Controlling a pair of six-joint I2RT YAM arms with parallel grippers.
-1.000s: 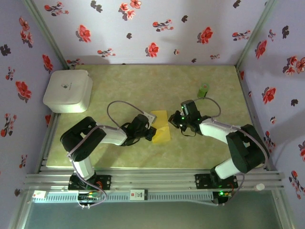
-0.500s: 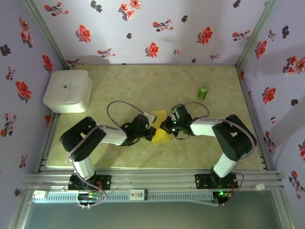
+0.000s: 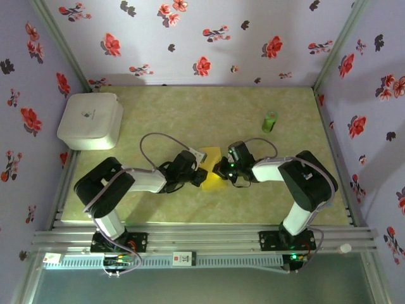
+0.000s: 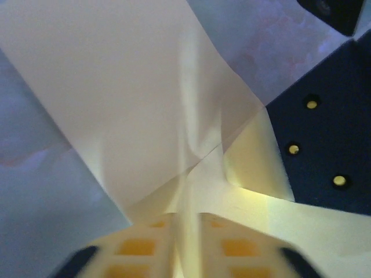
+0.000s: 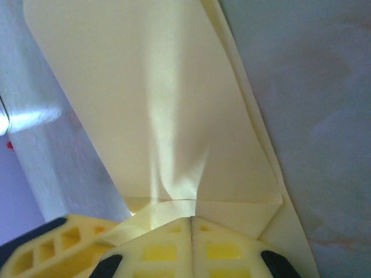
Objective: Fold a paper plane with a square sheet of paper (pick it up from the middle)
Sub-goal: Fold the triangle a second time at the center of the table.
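**Paper between both grippers, mid-table**

The creased yellow paper lies mid-table, flanked by both grippers. The right gripper is clenched on its right edge. The left gripper straddles a raised crease, fingers slightly apart; whether it grips cannot be told. The green cylinder and white box stand well apart from the paper.

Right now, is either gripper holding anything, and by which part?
The right gripper pinches the square sheet of paper at a folded edge; the left gripper straddles a raised crease, grip unclear.
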